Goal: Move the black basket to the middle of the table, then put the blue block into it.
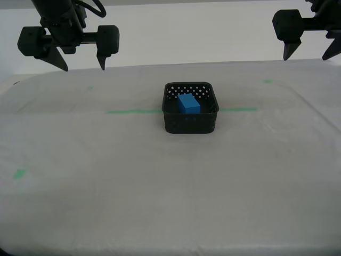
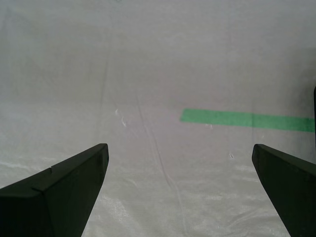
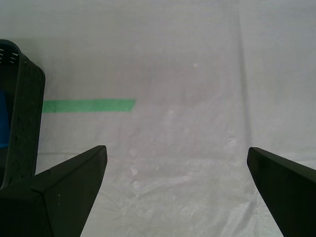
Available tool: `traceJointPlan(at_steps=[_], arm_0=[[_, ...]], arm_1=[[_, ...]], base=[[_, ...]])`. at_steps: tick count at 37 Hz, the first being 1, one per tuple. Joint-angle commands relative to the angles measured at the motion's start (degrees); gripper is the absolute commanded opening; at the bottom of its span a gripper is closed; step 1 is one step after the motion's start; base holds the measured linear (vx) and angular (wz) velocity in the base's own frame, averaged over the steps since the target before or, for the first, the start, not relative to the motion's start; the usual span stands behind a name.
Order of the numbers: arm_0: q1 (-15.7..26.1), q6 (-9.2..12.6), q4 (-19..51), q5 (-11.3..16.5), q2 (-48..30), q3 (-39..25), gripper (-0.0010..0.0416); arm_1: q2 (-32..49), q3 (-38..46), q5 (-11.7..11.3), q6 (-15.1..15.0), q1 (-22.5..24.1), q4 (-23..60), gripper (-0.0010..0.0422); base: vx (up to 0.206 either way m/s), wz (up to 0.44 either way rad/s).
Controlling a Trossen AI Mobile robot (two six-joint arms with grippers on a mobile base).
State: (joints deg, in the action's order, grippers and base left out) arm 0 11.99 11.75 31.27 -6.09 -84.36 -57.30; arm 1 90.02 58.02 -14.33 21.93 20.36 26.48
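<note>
The black basket stands near the middle of the table, on the green tape line. Inside it lies the blue block. My first gripper hangs open and empty high at the exterior view's right, well away from the basket. Its wrist view shows the open gripper, the basket's wall and a sliver of the blue block. At the exterior view's left my second gripper is raised and open, holding nothing. In the second wrist view the gripper is over bare cloth and tape.
Small green tape bits lie on the cloth: one near the exterior view's left edge, one at the far left and one at the far right. The table's rounded front edge runs along the bottom of the exterior view.
</note>
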Motion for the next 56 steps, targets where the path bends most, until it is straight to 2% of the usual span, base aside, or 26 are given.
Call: traceJointPlan(at_steps=[1, 56], arm_0=[[0.00, 0.00, 0.00, -0.17, -0.02, -0.07, 0.0398], [0.00, 0.00, 0.00, -0.17, -0.02, -0.07, 0.0398]], arm_1=[[-0.04, 0.04, -0.20, -0.07, -0.02, -0.04, 0.0400], [-0.04, 0.04, -0.20, -0.07, -0.02, -0.02, 0.0400]], base=[[0.000, 0.000], [0.000, 0.000]])
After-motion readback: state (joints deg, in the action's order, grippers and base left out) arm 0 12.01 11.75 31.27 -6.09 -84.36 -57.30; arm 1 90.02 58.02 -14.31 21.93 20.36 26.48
